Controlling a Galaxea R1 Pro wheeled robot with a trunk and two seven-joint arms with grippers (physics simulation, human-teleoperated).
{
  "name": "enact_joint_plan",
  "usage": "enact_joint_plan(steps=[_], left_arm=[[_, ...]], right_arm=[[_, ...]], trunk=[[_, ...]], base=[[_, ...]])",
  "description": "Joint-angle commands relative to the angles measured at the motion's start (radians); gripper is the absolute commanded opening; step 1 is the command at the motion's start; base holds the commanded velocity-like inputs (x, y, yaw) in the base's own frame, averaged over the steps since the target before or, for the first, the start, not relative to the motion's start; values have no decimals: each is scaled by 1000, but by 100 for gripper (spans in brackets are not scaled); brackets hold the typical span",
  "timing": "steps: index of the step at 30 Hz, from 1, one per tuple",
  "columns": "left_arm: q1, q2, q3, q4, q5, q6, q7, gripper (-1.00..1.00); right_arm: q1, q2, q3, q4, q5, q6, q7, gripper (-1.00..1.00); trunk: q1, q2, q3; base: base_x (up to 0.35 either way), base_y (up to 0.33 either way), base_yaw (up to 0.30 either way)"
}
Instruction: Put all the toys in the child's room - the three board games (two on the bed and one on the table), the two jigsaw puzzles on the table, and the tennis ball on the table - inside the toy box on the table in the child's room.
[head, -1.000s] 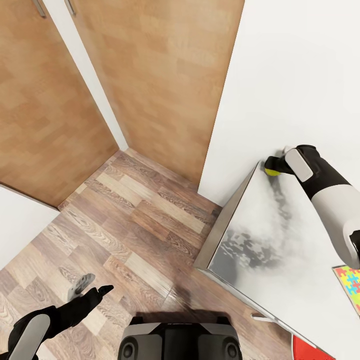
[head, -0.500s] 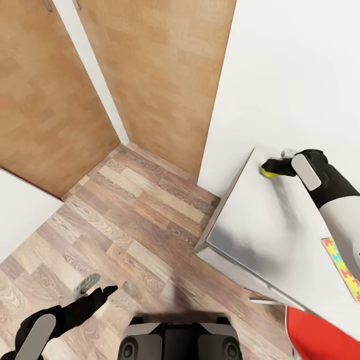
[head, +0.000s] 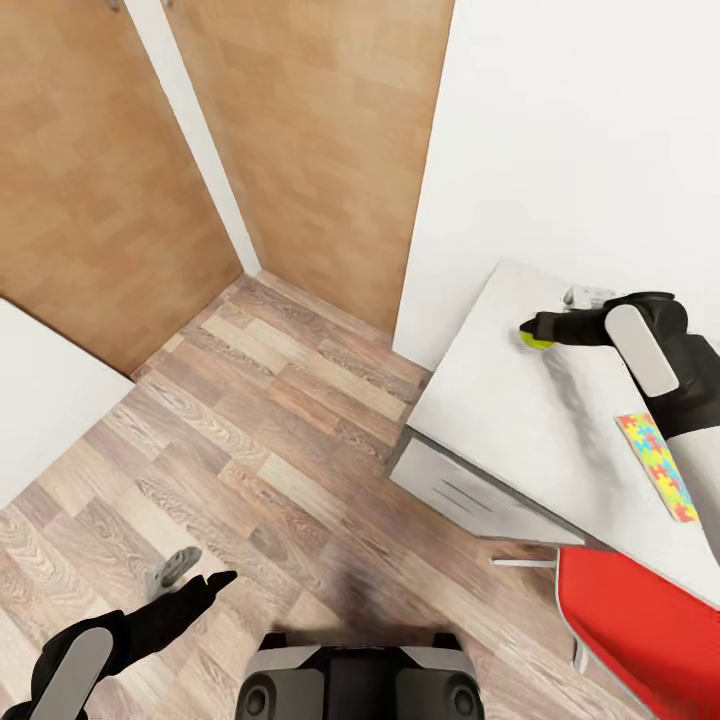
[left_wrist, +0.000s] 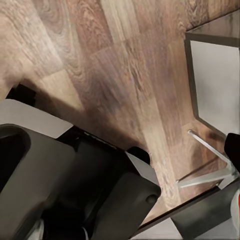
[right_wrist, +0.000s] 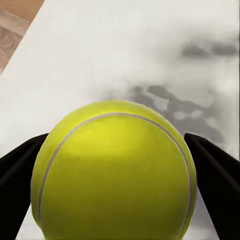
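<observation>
The tennis ball (head: 538, 342) is a small yellow-green ball held just above the pale grey table (head: 500, 410), near its far end by the white wall. My right gripper (head: 533, 329) is shut on it. In the right wrist view the tennis ball (right_wrist: 115, 175) sits between the two black fingers (right_wrist: 20, 162), with the table top behind it. One jigsaw puzzle (head: 657, 465), a thin multicoloured sheet, lies on the table beside my right forearm. My left gripper (head: 192, 576) hangs low over the wood floor with its fingers spread and nothing between them.
Wooden wardrobe doors (head: 300, 130) stand at the back left, with a white wall (head: 580, 130) behind the table. White drawer fronts (head: 470, 495) face the floor. A red chair (head: 640, 640) stands at the table's near side. The robot base (head: 360, 685) is below.
The whole view has turned, showing more of the table, its drawers and the red chair. The right gripper, still holding the ball, now stands farther from the table's far corner. The left arm keeps its pose.
</observation>
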Motion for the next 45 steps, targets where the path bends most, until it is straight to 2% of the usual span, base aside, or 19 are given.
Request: enact_joint_plan(steps=[1, 2, 3, 7, 8, 11, 13, 18, 21, 22, 27, 28, 32, 34, 37, 38, 42, 43, 45], left_arm=[[0, 0, 1, -4, 11, 4, 8, 100], [0, 0, 1, -8, 11, 4, 6, 100], [0, 0, 1, -8, 11, 4, 6, 100], [-13, 2, 3, -46, 18, 9, -15, 100], [-13, 2, 3, -46, 18, 9, -15, 100], [-41, 2, 4, -77, 22, 17, -49, 100], [-65, 1, 4, -89, 26, 27, -77, 100], [-103, 1, 4, -99, 45, 42, -129, 100], [-135, 4, 4, -104, 98, 54, -198, 100], [-135, 4, 4, -104, 98, 54, -198, 100], [-179, 9, 5, -107, 217, 102, -317, 100], [-179, 9, 5, -107, 217, 102, -317, 100], [-232, 4, 3, -108, 291, 136, -369, 100], [-248, 1, 1, -109, 303, 142, -376, 100], [-299, -20, -24, -109, 325, 152, -389, 100], [-299, -20, -24, -109, 325, 152, -389, 100], [-352, -74, -87, -109, 331, 156, -388, 100], [-352, -74, -87, -109, 331, 156, -388, 100], [-376, -104, -123, -108, 325, 157, -365, 100]], right_arm=[[4, -6, -10, -33, -15, 21, -11, -100], [8, -10, -27, -65, -19, 40, -12, -100], [8, -10, -27, -65, -19, 40, -12, -100], [23, -27, -120, -203, -29, 94, -14, -100], [23, -27, -120, -203, -29, 94, -14, -100], [41, -53, -177, -306, -34, 94, -15, -100], [50, -70, -200, -362, -37, 94, -15, -100], [59, -87, -221, -416, -41, 94, -15, -100], [68, -95, -231, -445, -43, 94, -15, -100], [68, -95, -231, -445, -43, 94, -15, -100], [81, -102, -239, -471, -44, 94, -15, -100], [81, -102, -239, -471, -44, 94, -15, -100], [98, -103, -242, -485, -44, 94, -15, -100], [104, -104, -242, -487, -44, 94, -15, -100], [117, -104, -244, -491, -43, 94, -15, -100], [117, -104, -244, -491, -43, 94, -15, -100], [126, -106, -244, -494, -43, 94, -15, -100], [126, -106, -244, -494, -43, 94, -15, -100], [128, -110, -245, -495, -42, 94, -15, -100]], trunk=[[0, -2, -1], [0, -2, 0], [0, -2, 0], [0, -2, 4], [0, -2, 5], [0, -2, 8], [0, -2, 11], [0, -2, 17], [0, -2, 21], [0, -2, 23], [0, -2, 29], [0, -2, 31], [0, -2, 36], [0, -2, 39], [0, -2, 43], [0, -2, 44], [0, -2, 50], [0, -2, 51], [0, -2, 54]], base=[[-212, 0, -79], [-169, 0, -104], [-169, 0, -104], [-100, 0, -140], [-69, 0, -154], [-45, 0, -163], [-26, 0, -171], [-16, 0, -175], [-8, 0, -178], [-6, 0, -179], [-3, 0, -183], [-2, 0, -188], [-1, 0, -195], [-1, 0, -200], [0, 0, -203], [0, 0, -204], [0, 0, -205], [0, 0, -206], [0, 0, -206]])
